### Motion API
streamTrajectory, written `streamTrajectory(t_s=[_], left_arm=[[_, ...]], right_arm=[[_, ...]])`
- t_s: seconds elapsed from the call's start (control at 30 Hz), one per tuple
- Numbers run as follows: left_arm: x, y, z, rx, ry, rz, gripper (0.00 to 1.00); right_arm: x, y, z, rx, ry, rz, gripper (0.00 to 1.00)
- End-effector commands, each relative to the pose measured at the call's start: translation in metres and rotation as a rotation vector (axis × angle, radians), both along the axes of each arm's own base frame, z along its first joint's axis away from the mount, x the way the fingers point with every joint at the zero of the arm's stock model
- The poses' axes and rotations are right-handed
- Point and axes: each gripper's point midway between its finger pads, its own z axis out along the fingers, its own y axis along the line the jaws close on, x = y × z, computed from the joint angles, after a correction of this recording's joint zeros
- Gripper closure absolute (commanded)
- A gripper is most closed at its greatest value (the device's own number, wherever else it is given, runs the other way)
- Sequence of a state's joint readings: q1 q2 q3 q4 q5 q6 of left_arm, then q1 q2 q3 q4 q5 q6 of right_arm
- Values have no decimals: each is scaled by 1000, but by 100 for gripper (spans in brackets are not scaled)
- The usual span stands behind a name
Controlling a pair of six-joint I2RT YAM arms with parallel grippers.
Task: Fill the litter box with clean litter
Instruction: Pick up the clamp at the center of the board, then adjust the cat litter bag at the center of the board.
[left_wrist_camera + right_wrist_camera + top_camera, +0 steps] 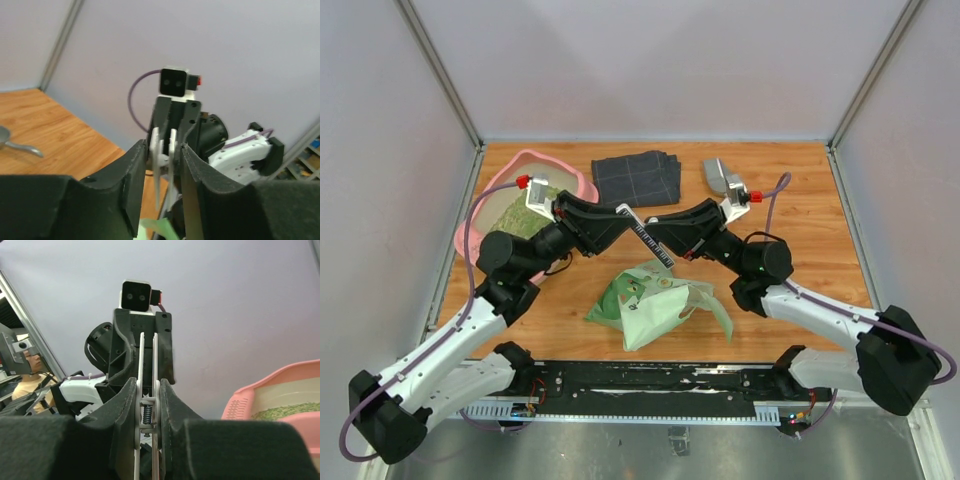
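The green bag (655, 300) lies slumped on the worktop (810, 230) nearest the bases, its length running left to right. Just beyond it, the left gripper (163, 170) and right gripper (148, 405) meet nose to nose, only the right one pinching one white spring clip (648, 240). Farther off to the left sits the pink litter box (578, 180), already holding some litter (525, 215). It is closer to the left arm, so the bag probably has to travel that way.

No text, label, brand or number is legible in any view. Green-and-white bag (655, 300), on the bench (810, 210) base-side of both end effectors: print too small to read. White clip (141, 357), pinched by right end effector (148, 385): dark tick marks show along it.
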State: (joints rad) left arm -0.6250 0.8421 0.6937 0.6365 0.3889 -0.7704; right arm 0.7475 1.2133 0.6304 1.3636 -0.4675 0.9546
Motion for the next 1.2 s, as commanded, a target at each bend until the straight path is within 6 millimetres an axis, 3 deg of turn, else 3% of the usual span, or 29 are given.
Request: streamTrajectory(t_s=[0.0, 0.07, 0.17, 0.23, 0.43, 0.57, 0.73, 0.9, 1.03, 1.17], left_arm=[[10, 11, 6, 45, -24, 108, 49], [16, 15, -2, 140, -20, 167, 41], [16, 19, -19, 322, -41, 192, 39], [2, 13, -42, 457, -52, 104, 40], [-53, -15, -76, 619, -82, -15, 39], [-66, -39, -111, 718, 52, -79, 43], [-88, -60, -138, 775, 116, -99, 41], [-116, -79, -187, 954, 102, -89, 34], [-125, -80, -212, 1031, 97, -35, 32], [-109, -63, -249, 1204, 54, 135, 33]], right_arm=[[-6, -16, 10, 17, -111, -90, 99], [-6, -20, 10, -16, -155, -120, 99], [0, -26, -1, -145, -189, -137, 99], [0, -36, -6, -231, -258, -139, 99], [-15, -68, -28, -501, -515, -200, 99], [-13, -90, -39, -706, -536, -309, 99], [-28, -104, -38, -717, -552, -351, 99], [-33, -111, -52, -729, -532, -367, 99], [-34, -118, -54, -758, -529, -400, 99], [-39, -119, -53, -760, -536, -389, 99]])
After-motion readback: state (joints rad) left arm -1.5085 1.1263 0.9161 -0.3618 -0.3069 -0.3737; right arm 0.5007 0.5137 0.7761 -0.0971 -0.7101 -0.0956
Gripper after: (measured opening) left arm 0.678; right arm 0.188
